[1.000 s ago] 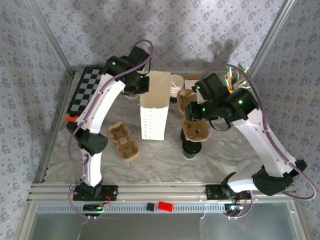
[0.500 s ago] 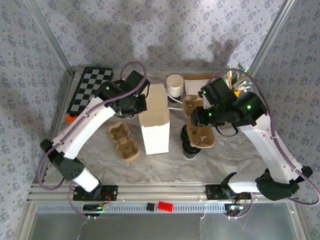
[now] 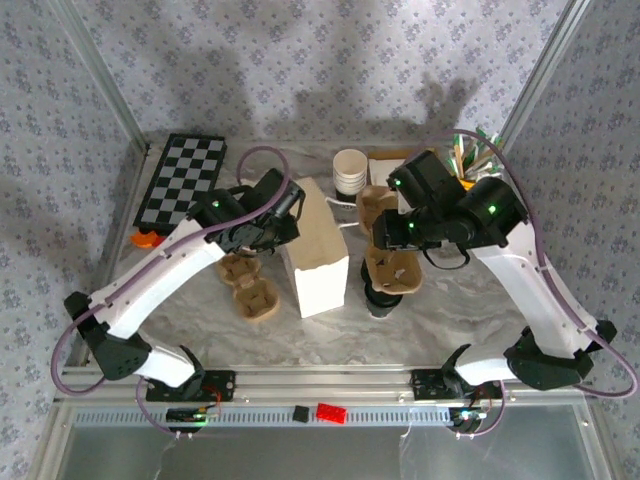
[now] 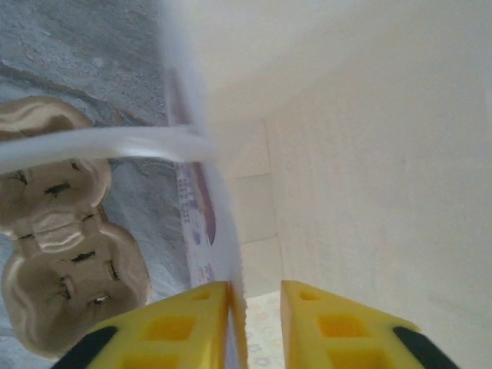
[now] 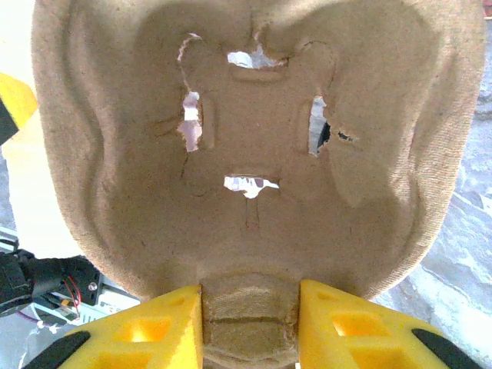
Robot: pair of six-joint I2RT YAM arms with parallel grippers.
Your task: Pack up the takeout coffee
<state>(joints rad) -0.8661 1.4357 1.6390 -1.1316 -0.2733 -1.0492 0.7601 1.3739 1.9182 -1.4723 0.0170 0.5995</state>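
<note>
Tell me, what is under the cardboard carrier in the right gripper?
The dark takeout coffee cup stands under the cardboard carrier. Its near side shows; the carrier covers the rest of the lid.

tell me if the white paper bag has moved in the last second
Yes. The white paper bag has slid toward the near edge of the table, away from the stack of white cups it stood beside.

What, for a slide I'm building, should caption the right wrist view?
Right end effector clamped on the tab of a brown pulp cup carrier.
</note>
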